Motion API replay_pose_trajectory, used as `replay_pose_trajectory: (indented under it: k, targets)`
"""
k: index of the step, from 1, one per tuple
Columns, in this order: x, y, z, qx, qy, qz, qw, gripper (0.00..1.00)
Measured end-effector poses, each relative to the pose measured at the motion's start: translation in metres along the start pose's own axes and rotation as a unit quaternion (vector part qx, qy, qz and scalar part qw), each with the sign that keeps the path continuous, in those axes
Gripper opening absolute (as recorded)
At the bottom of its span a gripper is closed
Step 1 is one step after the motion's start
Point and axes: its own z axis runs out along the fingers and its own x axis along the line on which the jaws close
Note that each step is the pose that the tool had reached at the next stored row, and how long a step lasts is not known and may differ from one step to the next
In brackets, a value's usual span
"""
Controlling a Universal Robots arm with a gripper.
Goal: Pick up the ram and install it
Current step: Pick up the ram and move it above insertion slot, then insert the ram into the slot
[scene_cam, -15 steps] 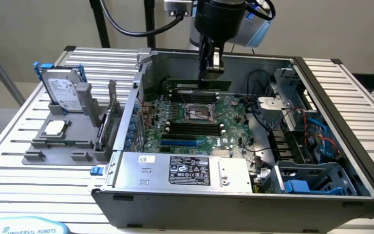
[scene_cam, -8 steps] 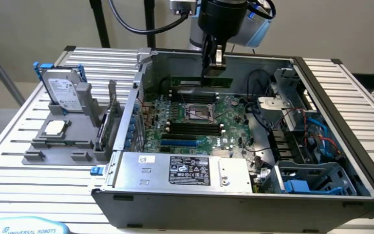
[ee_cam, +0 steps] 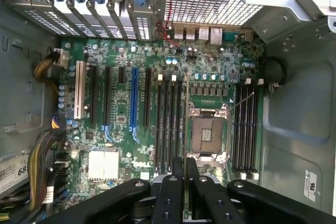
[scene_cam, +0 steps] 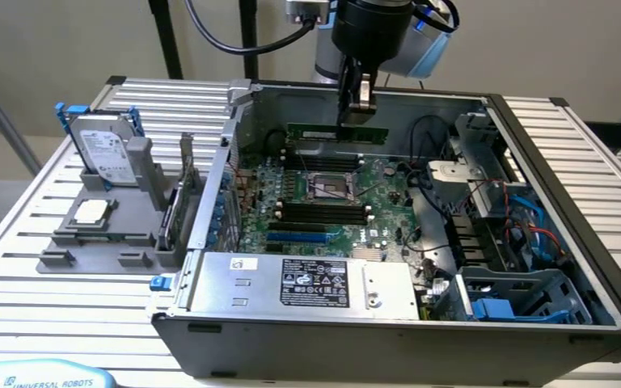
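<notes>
The ram (scene_cam: 338,132) is a long, thin green stick hanging level above the far side of the motherboard (scene_cam: 381,182), inside the open computer case. My gripper (scene_cam: 359,113) is shut on its top edge from above. In the wrist view the ram (ee_cam: 187,119) appears edge-on as a thin line running out from between my fingers (ee_cam: 177,169). It lies over the gap between a bank of black memory slots (ee_cam: 168,124) and the processor socket (ee_cam: 208,132). A second bank of black slots (ee_cam: 245,124) sits on the socket's other side.
A grey tray (scene_cam: 57,260) on the exterior view's left holds a hard drive (scene_cam: 106,149), a square silver processor chip (scene_cam: 90,212) and an upright card (scene_cam: 187,194). The power supply (scene_cam: 300,283) fills the case's near end. Cables (scene_cam: 504,218) and drive bays crowd its right side.
</notes>
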Motion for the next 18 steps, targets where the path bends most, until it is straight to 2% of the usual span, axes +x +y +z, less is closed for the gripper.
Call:
replay_pose_trajectory:
  k: [14, 18]
  targets:
    - [0.0000, 0.0000, 0.0001, 0.0000, -0.0001, 0.000, 1.0000, 0.14]
    - [0.0003, 0.0001, 0.0057, 0.0001, 0.0001, 0.000, 1.0000, 0.14]
